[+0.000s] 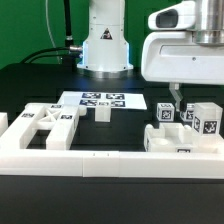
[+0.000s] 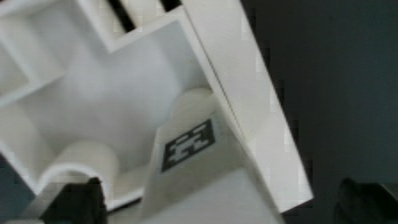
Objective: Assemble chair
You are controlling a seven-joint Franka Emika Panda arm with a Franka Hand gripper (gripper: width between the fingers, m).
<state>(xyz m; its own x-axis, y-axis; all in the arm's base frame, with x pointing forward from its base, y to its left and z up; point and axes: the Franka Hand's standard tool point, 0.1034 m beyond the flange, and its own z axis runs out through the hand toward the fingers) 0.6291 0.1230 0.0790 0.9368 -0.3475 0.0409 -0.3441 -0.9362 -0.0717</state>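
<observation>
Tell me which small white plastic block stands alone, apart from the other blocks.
The small white plastic block just in front of the marker board. The other blocks stand clustered at the exterior view's right, below the gripper.

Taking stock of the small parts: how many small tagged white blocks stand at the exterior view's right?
3 blocks: one to the exterior view's left of the gripper, one just to its right, one farthest right. Others may hide behind it.
</observation>
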